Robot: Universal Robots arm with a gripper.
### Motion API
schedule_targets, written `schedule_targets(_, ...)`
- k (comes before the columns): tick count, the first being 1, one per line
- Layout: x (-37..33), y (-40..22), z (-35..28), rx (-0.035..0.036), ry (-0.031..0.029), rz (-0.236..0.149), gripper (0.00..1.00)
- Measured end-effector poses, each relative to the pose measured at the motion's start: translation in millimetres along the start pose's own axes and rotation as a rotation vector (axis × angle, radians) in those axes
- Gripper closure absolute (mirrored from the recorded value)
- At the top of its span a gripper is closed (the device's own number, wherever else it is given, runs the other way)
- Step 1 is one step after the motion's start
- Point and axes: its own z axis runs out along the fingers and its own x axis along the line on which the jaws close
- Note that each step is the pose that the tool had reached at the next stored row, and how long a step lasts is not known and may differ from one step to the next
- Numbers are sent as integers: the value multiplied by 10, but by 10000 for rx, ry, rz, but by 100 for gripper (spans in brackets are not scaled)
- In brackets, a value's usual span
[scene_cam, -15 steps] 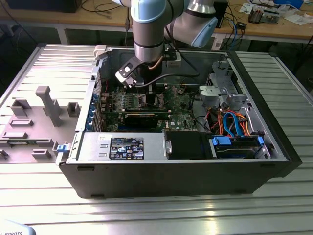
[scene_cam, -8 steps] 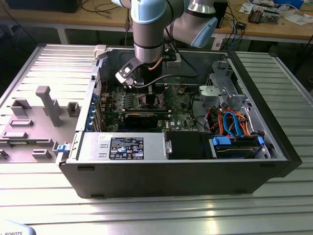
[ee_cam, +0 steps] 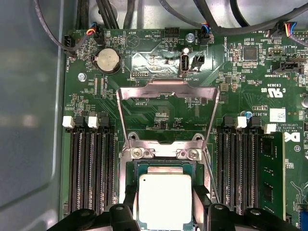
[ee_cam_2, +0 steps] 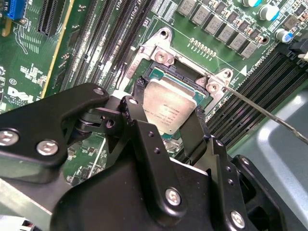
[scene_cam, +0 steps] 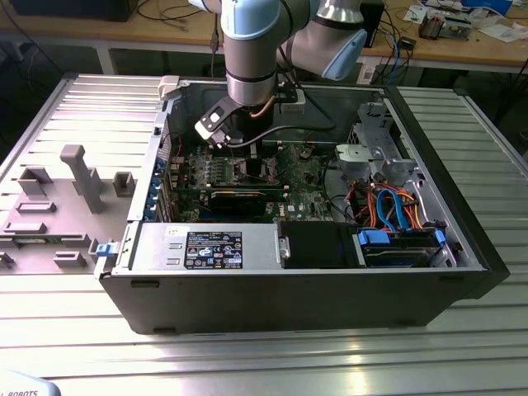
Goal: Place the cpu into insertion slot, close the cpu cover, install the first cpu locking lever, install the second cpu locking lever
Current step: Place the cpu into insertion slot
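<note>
right now the claw (ee_cam: 165,202) is spread only as wide as the cpu (ee_cam: 165,190) and pinches it, one black finger (ee_cam: 130,199) against each of two opposite edges. both wrist views show this. the cpu's silvery-grey top faces up and lies level between the fingers, directly over the insertion slot (ee_cam: 165,167) and inside its metal rim. cannot tell if it is fully seated or just above the contacts. past the slot's far rim the cpu cover (ee_cam: 166,87) stands swung open, a thin silvery frame tilted up from its hinge by the two screws, with green board visible through the cut-out. a thin wire lever (ee_cam_2: 269,114) runs slantwise off one corner of the slot, not latched. long memory slots (ee_cam: 91,168) flank the slot on both sides. a coin battery (ee_cam: 108,60) sits on the board beyond the cover. in the exterior view the arm (scene_cam: 250,49) reaches straight down into the open computer case (scene_cam: 289,297), which lies on the ribbed metal bench (scene_cam: 247,355).
</note>
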Motion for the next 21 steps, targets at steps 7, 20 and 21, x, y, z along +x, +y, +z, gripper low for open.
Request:
schedule_targets(7, 0, -3, 39, -1, -15, 88, 46)
schedule_targets(20, 1, -1, 40, -2, -28, 88, 38)
schedule_targets(21, 2, -1, 38, -3, -28, 88, 38)
